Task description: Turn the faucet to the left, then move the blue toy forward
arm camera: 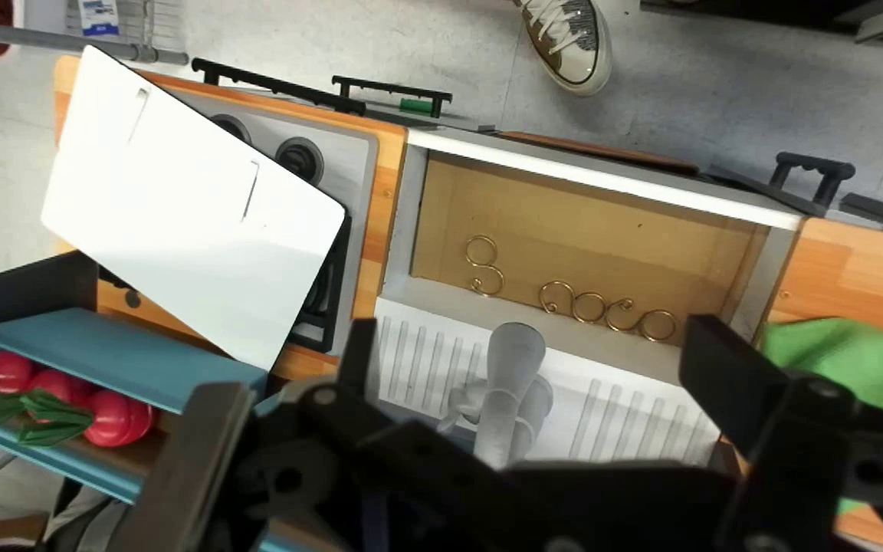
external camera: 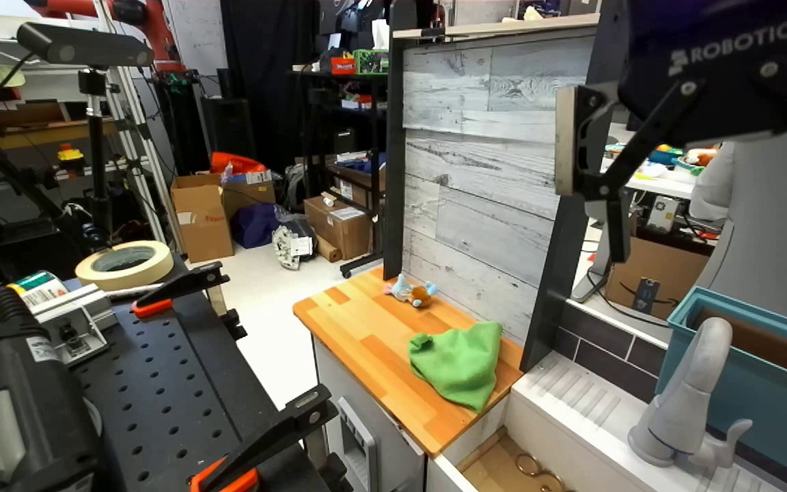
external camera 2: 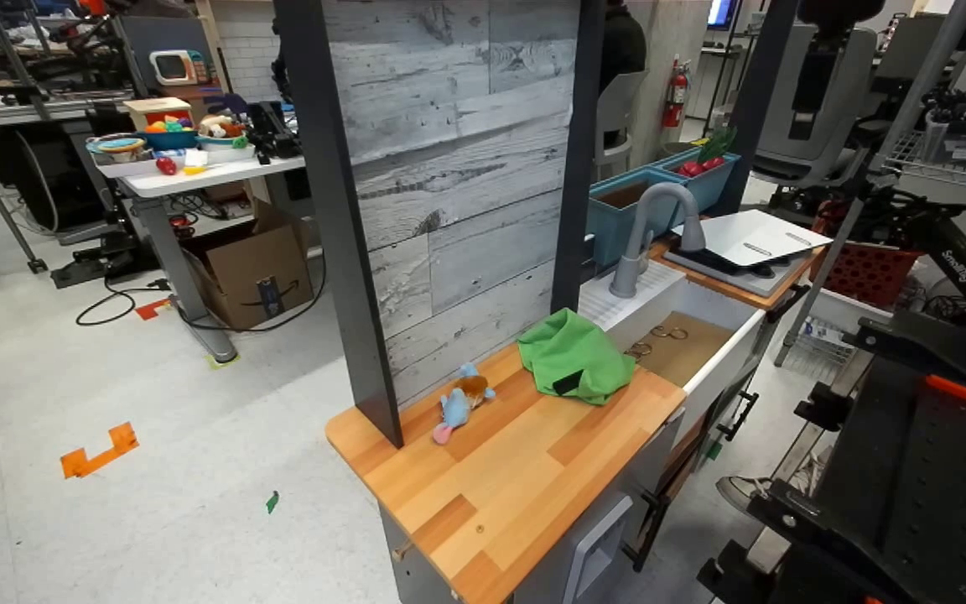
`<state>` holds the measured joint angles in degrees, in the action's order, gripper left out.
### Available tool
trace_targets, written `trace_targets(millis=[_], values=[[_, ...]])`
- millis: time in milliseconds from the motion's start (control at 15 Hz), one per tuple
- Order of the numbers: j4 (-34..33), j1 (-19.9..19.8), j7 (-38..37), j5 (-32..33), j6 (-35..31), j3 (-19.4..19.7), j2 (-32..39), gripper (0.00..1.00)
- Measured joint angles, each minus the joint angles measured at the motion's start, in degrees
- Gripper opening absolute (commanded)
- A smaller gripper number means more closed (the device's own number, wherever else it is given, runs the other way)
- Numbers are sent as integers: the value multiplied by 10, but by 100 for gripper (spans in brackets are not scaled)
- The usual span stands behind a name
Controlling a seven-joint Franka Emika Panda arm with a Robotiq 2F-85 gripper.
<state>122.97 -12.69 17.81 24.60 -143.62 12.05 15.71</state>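
Note:
The grey faucet (external camera: 686,386) stands on the white ridged ledge behind the sink. It also shows in an exterior view (external camera 2: 627,270) and in the wrist view (arm camera: 514,356), where its spout points toward the sink. My gripper (arm camera: 530,346) is open and empty; its dark fingers lie to either side of the faucet in the wrist view. One finger (external camera: 617,229) shows high above the ledge in an exterior view, apart from the faucet. The small blue toy (external camera: 402,290), with pink and brown parts, lies on the wooden counter in both exterior views (external camera 2: 455,408). It is out of the wrist view.
A green cloth (external camera 2: 575,356) lies on the counter near the sink. The sink (arm camera: 564,199) holds several gold hooks. Teal planters (external camera 2: 617,214) stand behind the faucet. A white board (arm camera: 188,207) covers part of the stove. A grey plank panel (external camera: 489,157) rises behind the counter.

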Motion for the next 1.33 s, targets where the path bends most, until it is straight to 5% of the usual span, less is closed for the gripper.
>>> trace_targets(millis=[733,1333], values=[[-8,0,-3,-1,-1,0,12,100],[-9,0,-49,-22,-72,-3,42,100]])
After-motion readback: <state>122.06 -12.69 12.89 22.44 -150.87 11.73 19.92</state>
